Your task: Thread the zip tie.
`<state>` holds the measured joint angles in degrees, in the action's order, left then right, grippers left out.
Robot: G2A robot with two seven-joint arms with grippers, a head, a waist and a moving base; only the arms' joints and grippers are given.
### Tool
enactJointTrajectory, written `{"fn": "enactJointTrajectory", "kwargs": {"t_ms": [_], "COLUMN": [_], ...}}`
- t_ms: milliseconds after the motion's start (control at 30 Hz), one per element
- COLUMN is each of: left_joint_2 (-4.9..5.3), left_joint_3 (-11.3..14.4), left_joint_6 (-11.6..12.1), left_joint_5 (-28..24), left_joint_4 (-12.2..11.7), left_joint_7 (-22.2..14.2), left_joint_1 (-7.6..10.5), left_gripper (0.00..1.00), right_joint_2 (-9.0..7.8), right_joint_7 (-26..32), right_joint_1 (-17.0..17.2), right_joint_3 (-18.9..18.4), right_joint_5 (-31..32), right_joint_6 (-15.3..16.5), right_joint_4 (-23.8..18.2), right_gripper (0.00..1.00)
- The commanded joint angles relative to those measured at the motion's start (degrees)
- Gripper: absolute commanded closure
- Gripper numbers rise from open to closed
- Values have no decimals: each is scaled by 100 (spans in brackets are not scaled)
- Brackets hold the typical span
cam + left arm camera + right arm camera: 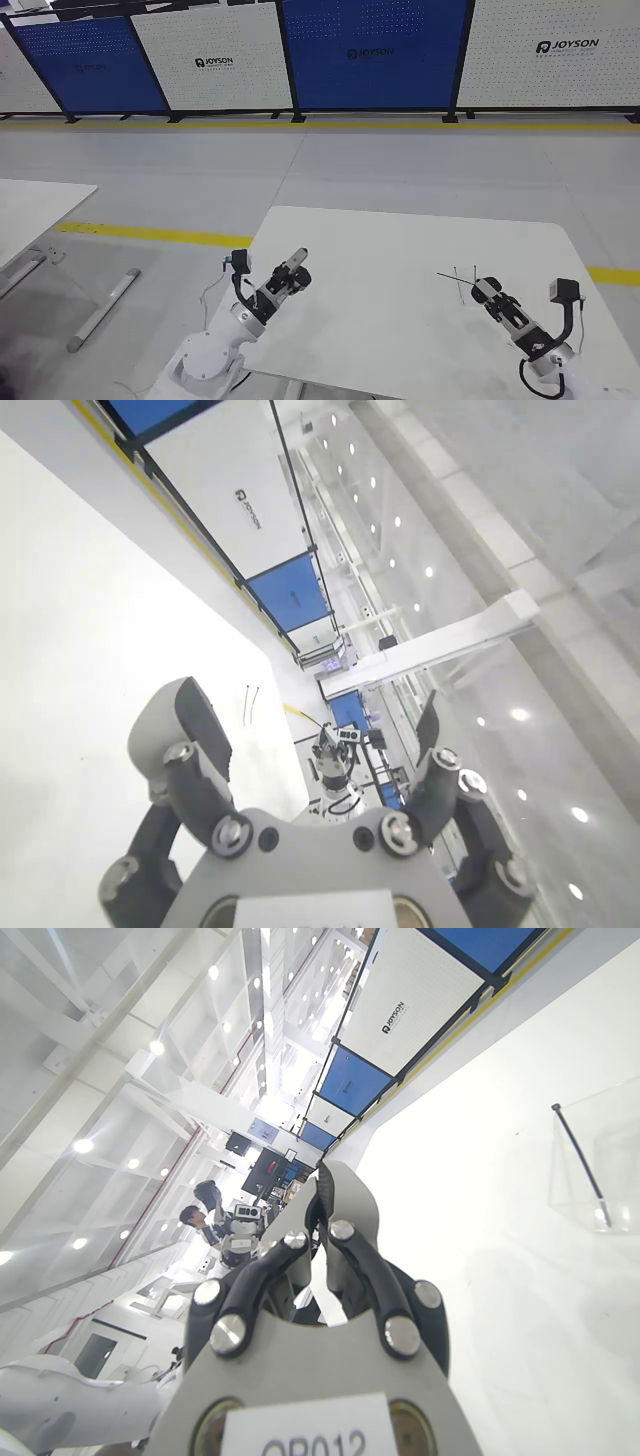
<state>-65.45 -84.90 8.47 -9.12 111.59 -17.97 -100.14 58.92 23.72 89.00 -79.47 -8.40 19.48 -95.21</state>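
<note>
Overhead, zip ties: two thin black plastic zip ties point(456, 281) stand propped in a clear see-through box on the white rectangular table point(400, 300), toward my right side.
Overhead, grippers: my right gripper point(478, 284) sits just beside the zip ties. My left gripper point(299, 268) hangs at the opposite table edge, well apart from them.
Left wrist view, left gripper: my left gripper point(311, 695) is spread wide, with nothing between its dark pads point(205, 725).
Left wrist view, zip ties: two slim dark zip ties point(250, 705) stand far across the table, near the right gripper point(327, 732).
Right wrist view, right gripper: the fingers of my right gripper point(322, 1178) are pressed together at the tips, with a thin black zip tie held between them.
Right wrist view, zip tie: one black zip tie point(580, 1158) shows its small square head point(556, 1106) in a clear see-through box point(620, 1168).
Handling: I judge a zip tie to be very light, thin, springy and slick. It is not fragile, but it is likely to skid or flick away from a pinch.
Where to hold: I would grip just behind the head with one gripper, leaving the slot free. The other gripper should grip close to the tail tip, so the short free end stays stiff enough to aim.
</note>
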Motion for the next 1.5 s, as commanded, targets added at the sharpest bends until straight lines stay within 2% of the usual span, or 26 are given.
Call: {"fn": "enactJointTrajectory", "kwargs": {"t_ms": [0,167,233,600,667,833,900,967,1200,1333,1467], "left_joint_2": [-5,-35,-48,-56,-59,-76,-95,-130,-136,-136,-136], "left_joint_3": [194,737,855,890,956,1470,1677,1882,1900,1900,1900], "left_joint_6": [-25,-237,-395,-447,-480,-570,-613,-754,-792,-792,-792], "left_joint_5": [177,790,934,961,1054,1849,2041,2106,2119,2119,2119], "left_joint_4": [16,-122,-215,-222,-282,-476,-556,-641,-650,-650,-650], "left_joint_7": [-112,-163,-73,-1,25,-138,-165,-68,-19,-19,-19], "left_joint_1": [82,456,577,600,622,870,991,1128,1148,1148,1148], "left_gripper": [0,0,0,0,0,0,0,0,0,0,0], "right_joint_2": [0,0,0,0,0,0,0,0,2,11,53], "right_joint_7": [0,0,0,0,0,0,0,0,15,584,751], "right_joint_1": [0,0,0,0,0,0,0,0,1,-112,-329], "right_joint_3": [0,0,0,0,0,0,0,0,11,157,423], "right_joint_5": [0,0,0,0,0,0,0,0,-2,-128,-45], "right_joint_6": [0,0,0,0,0,0,0,0,0,0,-80], "right_joint_4": [0,0,0,0,0,0,0,0,-15,-20,106], "right_gripper": [100,100,100,100,100,100,100,100,100,100,100]}}
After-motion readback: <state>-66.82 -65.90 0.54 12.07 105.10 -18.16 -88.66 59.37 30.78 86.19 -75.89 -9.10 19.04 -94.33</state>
